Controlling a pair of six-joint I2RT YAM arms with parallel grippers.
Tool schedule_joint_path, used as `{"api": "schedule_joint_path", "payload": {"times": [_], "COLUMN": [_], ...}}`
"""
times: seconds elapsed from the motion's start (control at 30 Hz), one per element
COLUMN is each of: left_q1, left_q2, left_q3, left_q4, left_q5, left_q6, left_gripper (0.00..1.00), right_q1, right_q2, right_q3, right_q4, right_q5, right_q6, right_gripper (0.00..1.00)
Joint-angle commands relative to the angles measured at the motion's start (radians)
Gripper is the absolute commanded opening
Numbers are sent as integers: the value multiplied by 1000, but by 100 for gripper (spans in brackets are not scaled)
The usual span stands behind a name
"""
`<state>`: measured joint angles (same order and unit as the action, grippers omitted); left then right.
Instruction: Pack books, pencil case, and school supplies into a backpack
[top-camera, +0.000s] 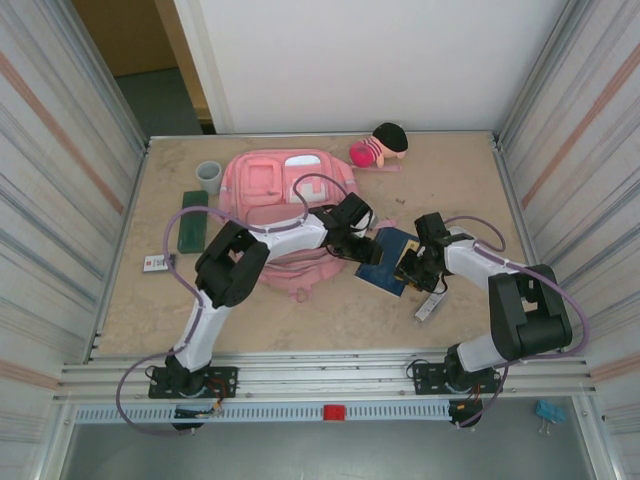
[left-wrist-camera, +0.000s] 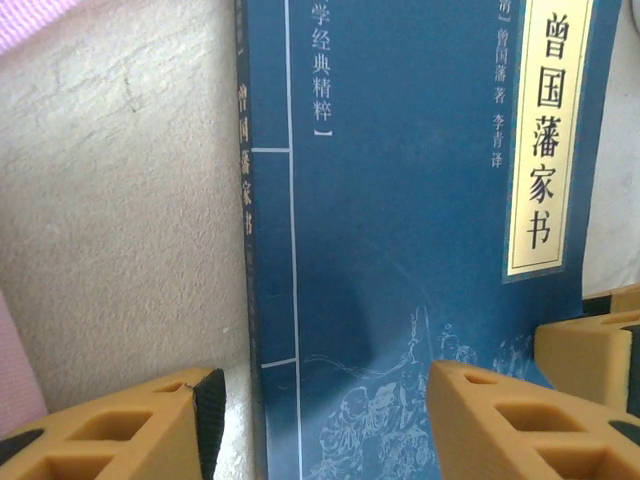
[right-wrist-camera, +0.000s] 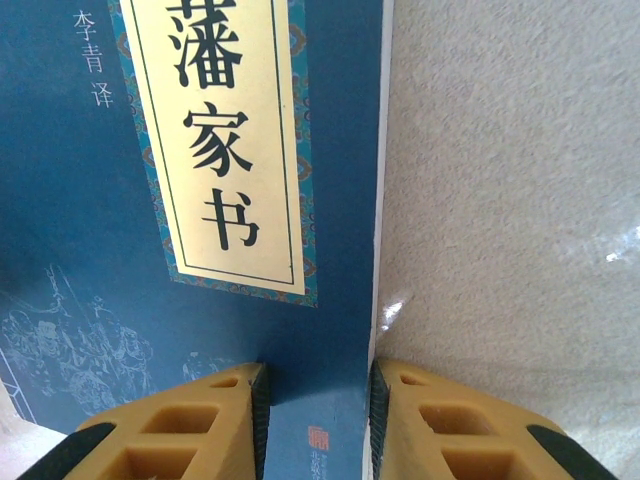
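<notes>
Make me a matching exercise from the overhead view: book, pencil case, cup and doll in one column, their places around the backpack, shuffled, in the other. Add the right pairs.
Things
1. book
2. pencil case
3. cup
4. doll

Places
A. farthest back, just right of the backpack's far end
B. lying flat to the left of the backpack
C. lying flat to the right of the backpack's near end
D. standing upright at the backpack's far left corner

Pairs: 1-C, 2-B, 3-D, 4-A
</notes>
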<state>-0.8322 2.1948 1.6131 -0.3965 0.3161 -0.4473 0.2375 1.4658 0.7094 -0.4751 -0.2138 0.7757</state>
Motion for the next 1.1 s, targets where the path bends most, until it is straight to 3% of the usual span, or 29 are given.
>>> {"api": "schedule_joint_path", "payload": {"times": [0.0, 0.17, 0.4, 0.6, 0.83, 1.07], "left_q1": [-11, -22, -16, -8, -11, -25], "left_q2": [33, -23, -178, -201, -165, -130], "left_q3": [5, -84, -187, -200, -188, -179], "left_q4": [-57, 42, 197, 216, 187, 204], "left_q5": [38, 235, 373, 322, 208, 187], "left_q6": [44, -1, -94, -126, -120, -131], "left_gripper": [56, 56, 56, 51, 31, 26], "right_q1": [14, 14, 11, 13, 8, -14], "right_q2": [17, 7, -21, -59, -112, -142], "right_q3": [-48, -67, -105, -129, -150, -186], "right_q4": [-10, 31, 65, 98, 134, 211], "right_q5": [2, -40, -86, -111, -117, -151], "right_q6": [-1, 12, 28, 50, 64, 85], "right_gripper": [32, 31, 29, 29, 30, 31]}}
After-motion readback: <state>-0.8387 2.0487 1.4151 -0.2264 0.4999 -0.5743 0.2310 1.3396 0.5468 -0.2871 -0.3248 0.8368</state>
